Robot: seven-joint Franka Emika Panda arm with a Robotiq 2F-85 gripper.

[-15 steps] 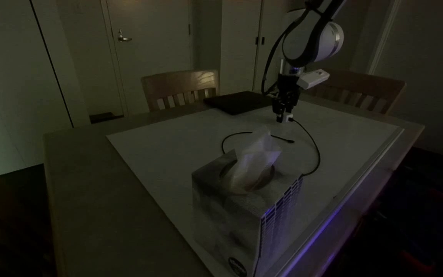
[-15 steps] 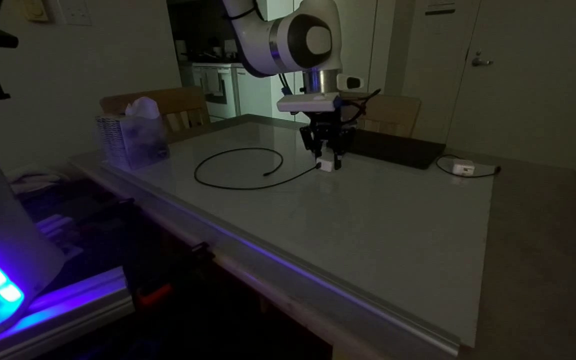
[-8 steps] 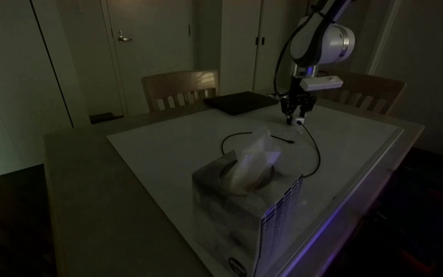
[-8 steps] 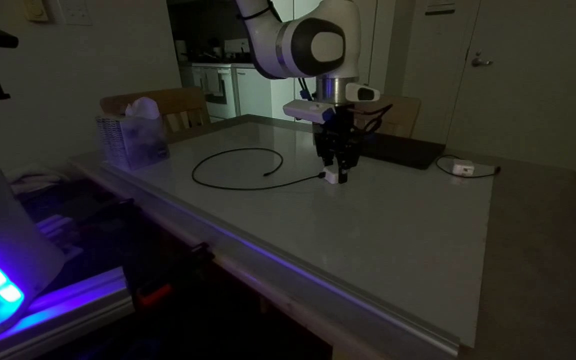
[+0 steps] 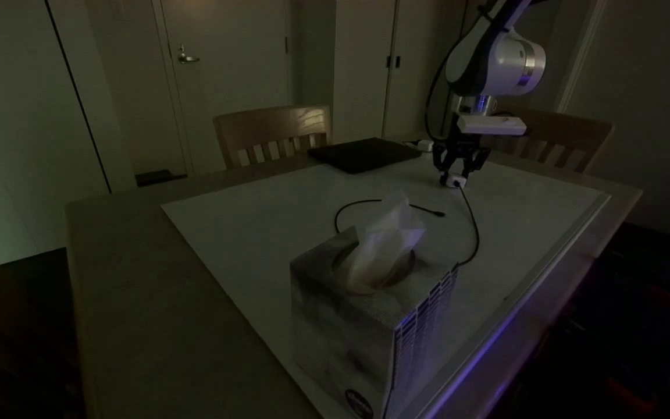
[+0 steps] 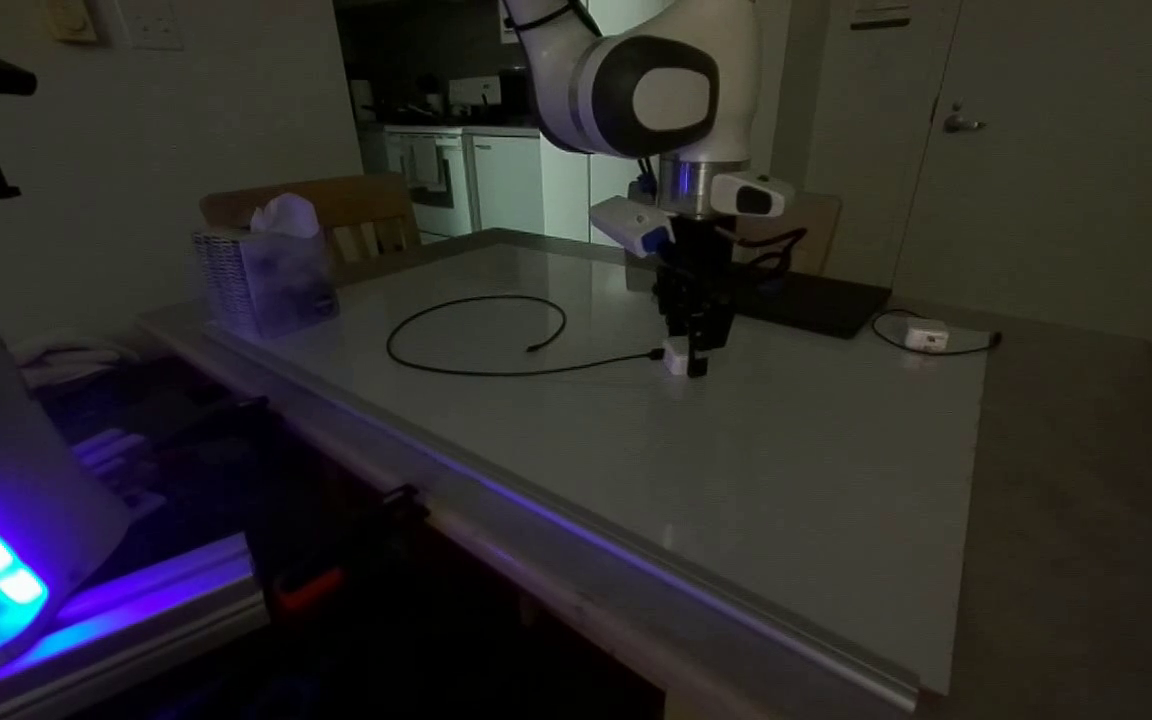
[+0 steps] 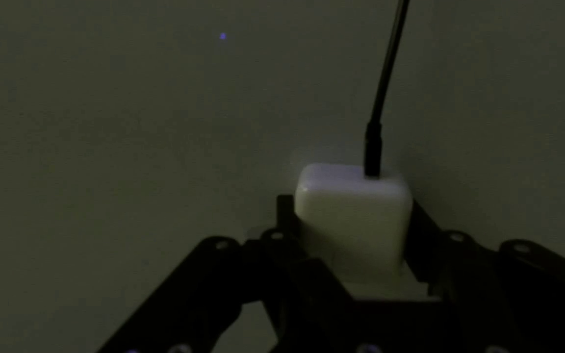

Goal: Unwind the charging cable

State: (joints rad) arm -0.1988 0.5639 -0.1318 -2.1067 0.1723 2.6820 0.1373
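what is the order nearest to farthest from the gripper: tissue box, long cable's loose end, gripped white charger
1. White charger: held in the gripper.
2. Long cable's loose end: on the white board, left of the gripper in an exterior view.
3. Tissue box: farther left in that view.

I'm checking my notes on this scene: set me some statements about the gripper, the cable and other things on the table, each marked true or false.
1. The gripper holds a white block. True.
2. Nothing is plugged into that white block. False: the charging cable is.
3. The charging cable's loose end lies on the white board. True.
4. The charging cable is tightly coiled. False: it forms one open loop.
5. A tissue sticks out of the tissue box. True.
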